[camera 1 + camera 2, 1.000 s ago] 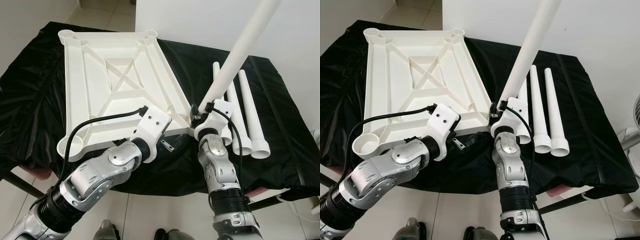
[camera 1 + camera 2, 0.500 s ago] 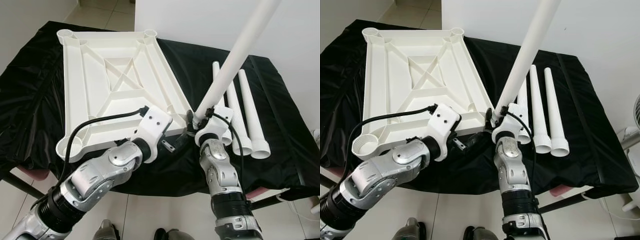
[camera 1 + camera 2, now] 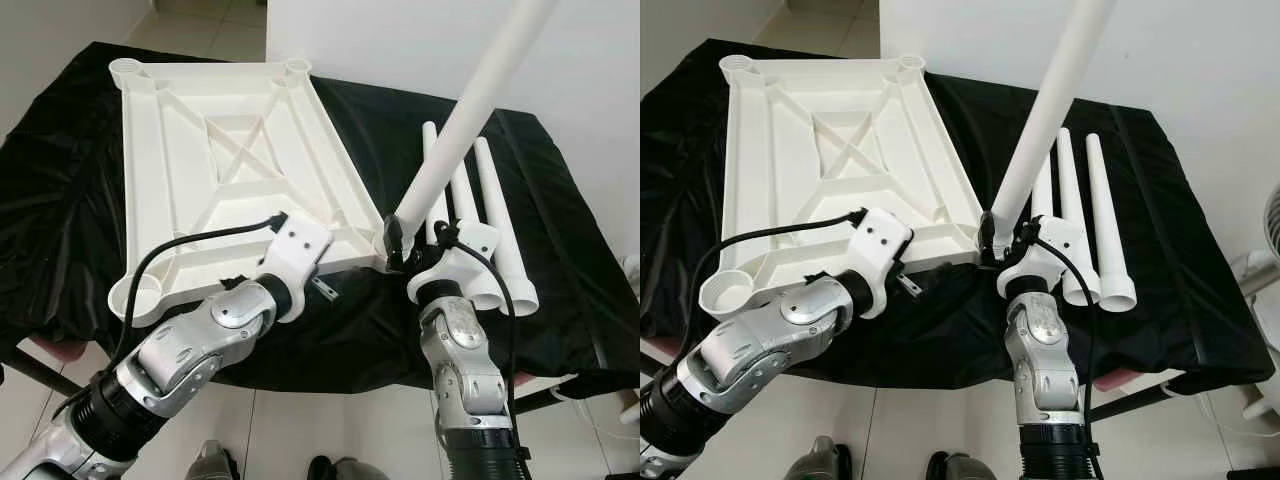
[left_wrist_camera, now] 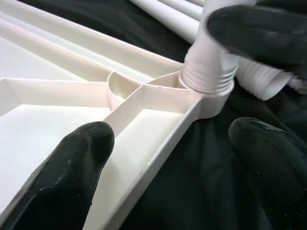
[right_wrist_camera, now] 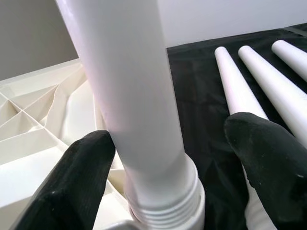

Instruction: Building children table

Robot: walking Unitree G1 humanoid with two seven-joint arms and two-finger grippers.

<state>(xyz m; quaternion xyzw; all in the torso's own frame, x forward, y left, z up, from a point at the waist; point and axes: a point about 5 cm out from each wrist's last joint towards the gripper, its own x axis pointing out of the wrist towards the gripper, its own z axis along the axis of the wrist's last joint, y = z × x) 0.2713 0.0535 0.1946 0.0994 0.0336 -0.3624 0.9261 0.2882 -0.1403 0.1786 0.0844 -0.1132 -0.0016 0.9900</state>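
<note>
The white tabletop (image 3: 200, 150) lies underside up on the black cloth. One white leg (image 3: 470, 110) stands in its near right corner socket (image 4: 211, 91), leaning up and to the right, with its threaded end at the socket's mouth. My right gripper (image 3: 395, 240) is open around the leg's base; one finger (image 5: 86, 163) touches the leg and the other (image 5: 264, 153) stands apart. My left gripper (image 3: 322, 290) is open and straddles the tabletop's near rim just left of that corner, one finger (image 4: 72, 163) above the ribs and the other above the cloth.
Three spare white legs (image 3: 490, 220) lie side by side on the cloth right of the tabletop. Empty sockets sit at the near left corner (image 3: 135, 295) and both far corners. The cloth-covered table's front edge (image 3: 330, 370) is just under my wrists. A white wall stands behind.
My right wrist has swung out to the right and its fingers have loosened around the leg's base. My left gripper has drawn slightly back to the left. The leg stays in the socket.
</note>
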